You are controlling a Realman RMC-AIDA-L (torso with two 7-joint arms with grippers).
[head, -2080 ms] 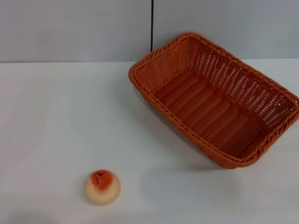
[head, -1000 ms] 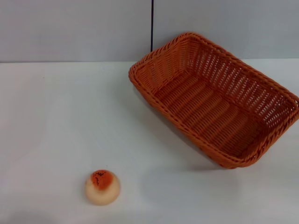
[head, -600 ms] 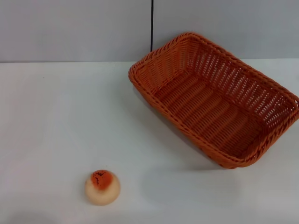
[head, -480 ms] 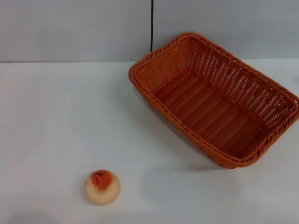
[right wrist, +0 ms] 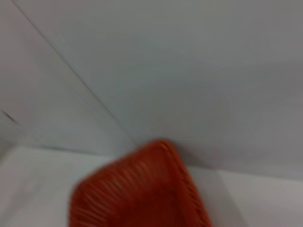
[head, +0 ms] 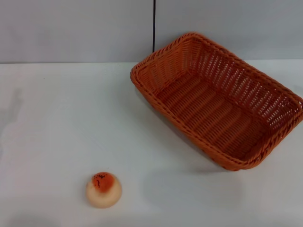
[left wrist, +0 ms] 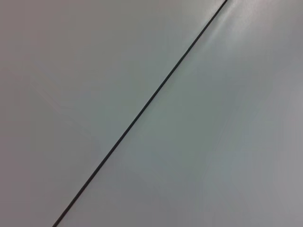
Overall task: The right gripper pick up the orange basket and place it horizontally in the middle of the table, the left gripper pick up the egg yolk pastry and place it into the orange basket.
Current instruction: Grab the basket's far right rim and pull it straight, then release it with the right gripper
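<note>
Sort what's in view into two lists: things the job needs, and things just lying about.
Needed for the job:
- orange basket, sitting askew at the table's far right, empty
- egg yolk pastry, near front left, outside the basket
- table

Just there:
- grey back wall with a dark vertical seam

Neither gripper shows in any view.

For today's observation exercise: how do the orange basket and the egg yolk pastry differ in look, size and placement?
The orange basket is large, rectangular, woven and open; the egg yolk pastry is small, round and domed. The basket is orange throughout; the pastry is cream with an orange-red, dark-specked top. The basket lies far right, skewed; the pastry sits near left. Both rest on the table, untouched.
</note>
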